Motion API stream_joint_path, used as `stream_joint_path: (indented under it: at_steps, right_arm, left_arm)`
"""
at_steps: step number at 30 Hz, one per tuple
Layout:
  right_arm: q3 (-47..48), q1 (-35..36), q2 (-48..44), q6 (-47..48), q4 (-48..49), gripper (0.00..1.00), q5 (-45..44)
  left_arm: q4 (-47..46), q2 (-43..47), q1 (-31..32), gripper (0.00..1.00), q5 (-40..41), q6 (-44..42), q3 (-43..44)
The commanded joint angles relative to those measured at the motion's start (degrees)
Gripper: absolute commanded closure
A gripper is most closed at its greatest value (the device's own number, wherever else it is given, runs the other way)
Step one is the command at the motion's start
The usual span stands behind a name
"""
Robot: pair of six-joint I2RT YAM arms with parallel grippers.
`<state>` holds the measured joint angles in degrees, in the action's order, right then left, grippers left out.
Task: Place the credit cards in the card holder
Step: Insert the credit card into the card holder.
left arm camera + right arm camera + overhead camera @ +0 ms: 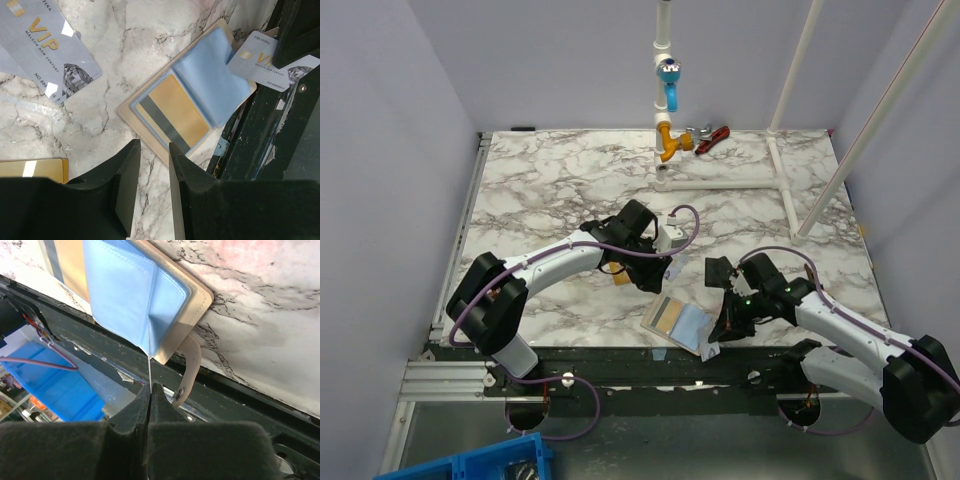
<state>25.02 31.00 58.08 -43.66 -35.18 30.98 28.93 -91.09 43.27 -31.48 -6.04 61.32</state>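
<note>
The card holder point(678, 322) point(200, 90) lies open near the table's front edge, its light-blue flap point(125, 295) raised. A gold card with a dark stripe point(175, 114) sits in its left pocket. My right gripper point(722, 335) point(150, 387) is shut on a pale silver card point(270, 62), seen edge-on point(149, 367), at the holder's right side. My left gripper point(658, 262) point(152, 147) hangs open over bare marble just behind the holder. Another silver card point(47, 45) and a gold card point(30, 170) point(620, 278) lie on the table by it.
The dark front rail point(720, 372) runs right beside the holder, whose snap tab point(190, 365) hangs over it. A pipe stand with orange and blue valves point(666, 140), a red-handled tool point(712, 135) and a white tube frame point(782, 180) stand at the back. A blue bin point(470, 465) sits below.
</note>
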Motion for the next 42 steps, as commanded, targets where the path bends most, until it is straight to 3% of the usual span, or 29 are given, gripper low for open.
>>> stream_joint_path:
  at_steps: [1, 32, 42]
  right_arm:
    - [-2.3, -0.3, 0.7, -1.2, 4.2, 0.99, 1.8]
    - [5.2, -0.3, 6.0, -1.3, 13.6, 0.99, 7.1]
    - [6.2, 0.3, 16.9, -2.2, 24.7, 0.99, 7.5]
  left_arm:
    - [0.8, 0.3, 0.2, 0.70, 0.4, -1.0, 1.7]
    - [4.0, 1.8, -0.6, 0.72, -1.6, -2.4, 3.8]
    - [7.5, 3.9, -2.4, 0.72, -8.9, -12.0, 5.0]
